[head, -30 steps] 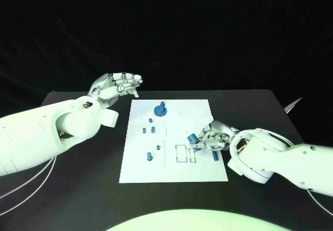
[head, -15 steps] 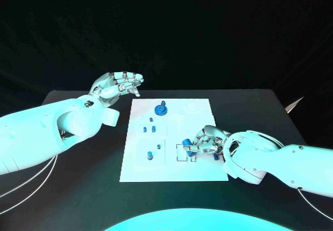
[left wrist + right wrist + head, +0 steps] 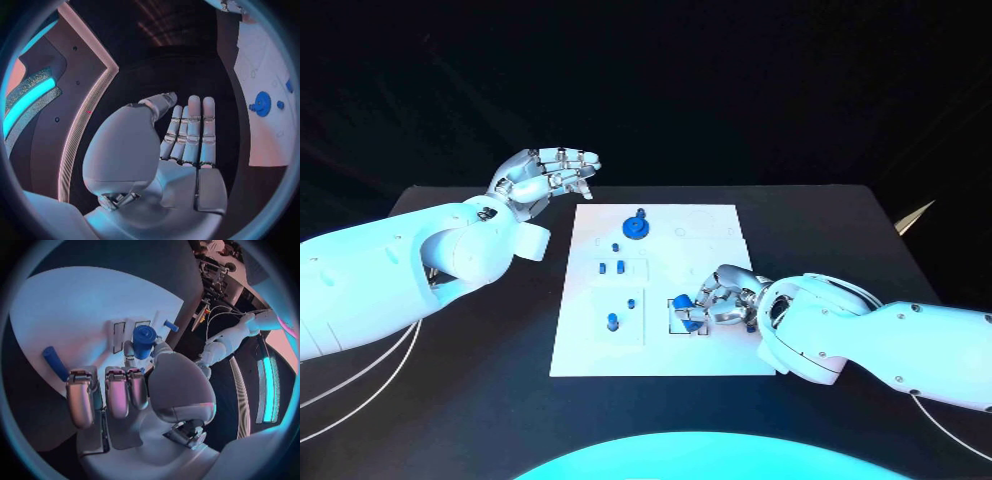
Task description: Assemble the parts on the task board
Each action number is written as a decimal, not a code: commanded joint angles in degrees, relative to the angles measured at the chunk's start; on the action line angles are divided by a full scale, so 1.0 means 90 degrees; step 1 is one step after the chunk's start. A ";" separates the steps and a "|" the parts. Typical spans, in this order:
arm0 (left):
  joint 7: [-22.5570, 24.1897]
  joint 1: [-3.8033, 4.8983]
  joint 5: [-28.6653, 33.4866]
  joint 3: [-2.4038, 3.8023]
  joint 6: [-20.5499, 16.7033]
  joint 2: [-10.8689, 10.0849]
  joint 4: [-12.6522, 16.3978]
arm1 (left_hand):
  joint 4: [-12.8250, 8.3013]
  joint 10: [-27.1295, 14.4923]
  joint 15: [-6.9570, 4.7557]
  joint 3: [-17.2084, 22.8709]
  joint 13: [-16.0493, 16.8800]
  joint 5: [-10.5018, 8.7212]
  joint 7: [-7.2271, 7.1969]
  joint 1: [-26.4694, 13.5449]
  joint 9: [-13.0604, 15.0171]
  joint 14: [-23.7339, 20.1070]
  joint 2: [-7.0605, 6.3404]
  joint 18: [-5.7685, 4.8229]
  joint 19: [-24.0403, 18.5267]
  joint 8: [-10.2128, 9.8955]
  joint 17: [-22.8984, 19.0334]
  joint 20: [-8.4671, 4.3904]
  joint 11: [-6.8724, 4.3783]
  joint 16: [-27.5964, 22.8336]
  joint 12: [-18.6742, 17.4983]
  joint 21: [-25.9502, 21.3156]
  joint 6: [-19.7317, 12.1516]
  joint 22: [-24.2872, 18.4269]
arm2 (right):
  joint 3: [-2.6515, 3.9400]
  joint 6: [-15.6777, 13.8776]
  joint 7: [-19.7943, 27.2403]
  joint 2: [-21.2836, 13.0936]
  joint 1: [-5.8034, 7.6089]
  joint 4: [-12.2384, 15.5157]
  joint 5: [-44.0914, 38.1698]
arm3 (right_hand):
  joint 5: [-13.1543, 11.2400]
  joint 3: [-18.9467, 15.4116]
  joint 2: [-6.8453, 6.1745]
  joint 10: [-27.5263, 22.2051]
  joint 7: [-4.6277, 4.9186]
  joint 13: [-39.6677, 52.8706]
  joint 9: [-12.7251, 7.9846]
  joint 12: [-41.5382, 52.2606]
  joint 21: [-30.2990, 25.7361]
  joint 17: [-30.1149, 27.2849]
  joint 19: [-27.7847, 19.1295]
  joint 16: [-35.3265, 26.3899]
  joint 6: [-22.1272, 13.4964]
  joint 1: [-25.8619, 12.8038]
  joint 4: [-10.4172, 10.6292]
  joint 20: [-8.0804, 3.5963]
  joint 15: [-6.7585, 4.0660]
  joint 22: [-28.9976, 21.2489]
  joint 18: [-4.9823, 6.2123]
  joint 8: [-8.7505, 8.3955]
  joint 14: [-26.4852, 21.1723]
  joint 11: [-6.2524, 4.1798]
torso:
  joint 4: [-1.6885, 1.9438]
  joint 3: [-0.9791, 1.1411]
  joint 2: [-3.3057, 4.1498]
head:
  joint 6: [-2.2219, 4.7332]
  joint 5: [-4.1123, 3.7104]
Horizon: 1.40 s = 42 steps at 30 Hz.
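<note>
Head view had the right hand (image 3: 721, 303) pinching a blue part (image 3: 685, 304) over the task board (image 3: 661, 345), around 4 o'clock. Left hand (image 3: 545, 176) hung off the board's 11 o'clock corner, fingers curled on nothing.

Left hand (image 3: 548, 172) raised, fingers loosely curled and apart, holding nothing; right hand (image 3: 718, 298) low, fingers curled round a small piece.

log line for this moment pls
right robot hand: holds blue part over task board slots | left robot hand: raised off board, holds nothing

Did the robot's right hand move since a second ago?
Yes. The right hand, holding a small blue cylinder part, slid leftward across the white task board, toward the rectangular slots.
</note>
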 commanded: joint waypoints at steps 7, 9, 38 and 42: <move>0.0037 0.0004 0.0023 0.0004 0.0089 0.0004 0.0018 | 0.0025 -0.0005 0.0008 -0.0035 -0.0016 -0.0004 0.0026 -0.0068 -0.0014 -0.0052 -0.0016 0.0081 -0.0033 0.0051 -0.0011 -0.0013 -0.0022 0.0044 0.0056 -0.0043 -0.0012 -0.0021 | -0.0001 0.0164 -0.0039 0.0077 -0.0013 -0.0137 -0.0123 | -0.0101 -0.0038 -0.0035 0.0606 -0.0274 0.1588 0.0019 0.0002 0.0023 0.1470 0.0665 0.0029 0.0310 -0.0182 -0.0012 -0.0038 -0.0031 0.1674 -0.0091 0.0010 0.0624 -0.0044 | -0.0004 -0.0001 0.0005 | 0.0017 0.0001; 0.0036 0.0004 0.0023 0.0004 0.0089 0.0003 0.0019 | 0.0025 -0.0005 0.0008 -0.0035 -0.0016 -0.0004 0.0026 -0.0068 -0.0014 -0.0052 -0.0016 0.0081 -0.0033 0.0051 -0.0011 -0.0013 -0.0022 0.0044 0.0056 -0.0043 -0.0012 -0.0021 | -0.0001 0.0172 -0.0054 0.0095 -0.0014 -0.0167 -0.0145 | -0.0128 -0.0068 -0.0058 0.0604 -0.0275 0.1585 0.0025 -0.0003 0.0023 0.1472 0.0665 0.0030 0.0315 -0.0250 -0.0010 -0.0040 -0.0033 0.1674 -0.0091 0.0012 0.0624 -0.0045 | -0.0005 -0.0001 0.0005 | 0.0015 0.0003; -0.0018 0.0005 -0.0019 0.0004 0.0068 -0.0020 0.0026 | 0.0036 -0.0007 0.0010 -0.0040 -0.0020 -0.0003 0.0028 -0.0080 -0.0020 -0.0054 -0.0018 0.0081 -0.0028 0.0055 -0.0013 -0.0011 -0.0021 0.0050 0.0062 -0.0055 -0.0020 -0.0027 | -0.0005 0.0113 -0.0239 0.0259 -0.0053 -0.0303 -0.0426 | -0.0638 -0.0539 -0.0161 0.0560 -0.0263 0.1524 0.0099 -0.0090 0.0023 0.1400 0.0665 0.0006 0.0278 -0.0656 -0.0013 -0.0035 -0.0024 0.1674 -0.0091 0.0031 0.0609 -0.0034 | -0.0003 0.0002 0.0003 | -0.0008 0.0015; -0.0016 0.0005 -0.0019 0.0004 0.0069 -0.0023 0.0025 | 0.0036 -0.0007 0.0010 -0.0040 -0.0020 -0.0003 0.0028 -0.0080 -0.0020 -0.0054 -0.0018 0.0081 -0.0028 0.0055 -0.0013 -0.0011 -0.0021 0.0050 0.0062 -0.0055 -0.0020 -0.0027 | -0.0005 0.0027 -0.0193 0.0206 -0.0060 -0.0244 -0.0530 | -0.0639 -0.0543 -0.0161 0.0563 -0.0263 0.1528 0.0100 -0.0085 0.0023 0.1407 0.0665 0.0008 0.0278 -0.0657 -0.0013 -0.0035 -0.0024 0.1674 -0.0091 0.0031 0.0610 -0.0034 | -0.0002 0.0003 0.0003 | -0.0004 0.0010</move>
